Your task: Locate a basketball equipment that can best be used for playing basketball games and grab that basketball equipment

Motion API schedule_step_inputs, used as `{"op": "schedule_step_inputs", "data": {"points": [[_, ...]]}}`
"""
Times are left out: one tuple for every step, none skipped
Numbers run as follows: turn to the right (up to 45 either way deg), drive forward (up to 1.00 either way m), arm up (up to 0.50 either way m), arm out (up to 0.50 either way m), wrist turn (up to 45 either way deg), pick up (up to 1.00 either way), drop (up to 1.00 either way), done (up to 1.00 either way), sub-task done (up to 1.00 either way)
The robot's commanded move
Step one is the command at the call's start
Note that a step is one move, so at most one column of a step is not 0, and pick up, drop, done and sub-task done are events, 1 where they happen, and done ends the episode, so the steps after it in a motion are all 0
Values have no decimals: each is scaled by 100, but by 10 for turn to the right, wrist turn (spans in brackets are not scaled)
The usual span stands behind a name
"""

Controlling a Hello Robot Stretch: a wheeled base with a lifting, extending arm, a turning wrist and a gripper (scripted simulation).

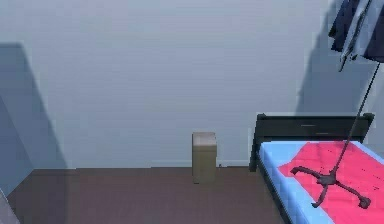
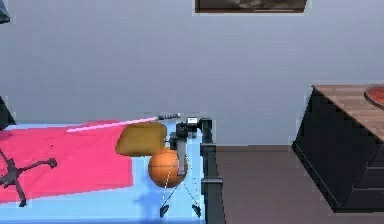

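Bed (image 2: 80, 205) with blue sheet and pink blanket (image 2: 80, 155) occupies the arm side view's left and near part. In the forward view it appears at right with a dark headboard (image 1: 310, 125).

Dark dresser (image 2: 340, 150) stands at right, apart from the bed.

Coat stand (image 1: 345, 140) carries dark garments, its legs resting on the pink blanket.

Tan pillow (image 2: 140, 138) lies on the bed near its right end.

Basketball (image 2: 165, 170) is orange and lies on the bed just beside the pillow, on the near side.

Arm (image 2: 209, 185) rises right of the ball, with the hand (image 2: 180, 148) at the ball. The fingers are apart; cannot tell whether the hand holds anything.

Tan box (image 1: 204, 157) stands on the floor against the far wall.
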Motion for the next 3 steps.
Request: {"op": "schedule_step_inputs", "data": {"points": [[0,0,0,0,450,0,0,0,0],[0,0,0,0,450,0,0,0,0],[0,0,0,0,450,0,0,0,0]]}}
